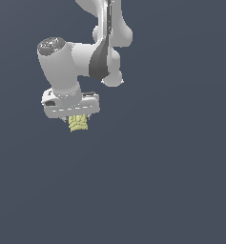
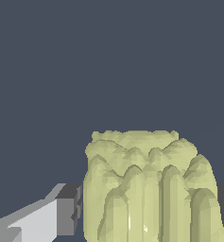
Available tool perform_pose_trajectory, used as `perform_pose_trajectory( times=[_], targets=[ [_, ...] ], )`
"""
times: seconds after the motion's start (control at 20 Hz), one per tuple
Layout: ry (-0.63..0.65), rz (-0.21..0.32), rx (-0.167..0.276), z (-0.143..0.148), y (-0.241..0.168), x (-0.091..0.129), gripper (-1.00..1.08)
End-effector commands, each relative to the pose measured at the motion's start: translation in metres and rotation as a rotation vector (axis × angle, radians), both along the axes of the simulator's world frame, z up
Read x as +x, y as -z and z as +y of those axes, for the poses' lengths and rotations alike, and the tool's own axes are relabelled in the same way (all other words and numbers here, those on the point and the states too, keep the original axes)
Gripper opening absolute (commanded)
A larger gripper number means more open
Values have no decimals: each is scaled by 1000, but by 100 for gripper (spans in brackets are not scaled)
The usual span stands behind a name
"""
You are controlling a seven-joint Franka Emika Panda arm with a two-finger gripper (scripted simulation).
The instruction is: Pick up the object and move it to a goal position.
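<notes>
A white robot arm (image 1: 81,57) reaches down in the upper left of the exterior view, over a plain dark grey surface (image 1: 157,181). Its gripper (image 1: 77,119) pinches the object (image 1: 78,123), a pale yellow-green lumpy chunk, which pokes out just below the white hand. In the wrist view the object (image 2: 149,189) sits between two dark fingertips (image 2: 68,208). Open grey surface lies all around.

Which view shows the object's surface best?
The wrist view: the object fills the lower frame, its bumpy ridges plain, fingers at its sides. The exterior view shows only a small yellow lump under the gripper.
</notes>
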State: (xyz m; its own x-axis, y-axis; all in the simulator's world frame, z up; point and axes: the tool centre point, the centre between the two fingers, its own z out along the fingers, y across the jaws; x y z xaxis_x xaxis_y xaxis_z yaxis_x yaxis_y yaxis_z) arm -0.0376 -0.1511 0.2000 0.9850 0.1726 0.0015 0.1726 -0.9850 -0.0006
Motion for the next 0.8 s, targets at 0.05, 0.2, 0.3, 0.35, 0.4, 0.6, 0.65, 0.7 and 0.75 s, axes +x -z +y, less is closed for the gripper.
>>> perform_pose_trajectory(
  times=[0.05, 0.2, 0.3, 0.35, 0.4, 0.6, 0.65, 0.7, 0.75],
  targets=[
    [0, 0, 0, -18, -39, -8, -100],
    [0, 0, 0, -33, -70, -14, -100],
    [0, 0, 0, -42, -88, -17, -100],
    [0, 0, 0, -46, -96, -19, -100],
    [-1, 1, 0, -49, -104, -20, -100],
    [-1, 1, 0, -62, -129, -23, -100],
    [-1, 1, 0, -64, -134, -24, -100],
    [-1, 1, 0, -66, -138, -25, -100],
    [-1, 1, 0, -68, -142, -25, -100]
  ],
)
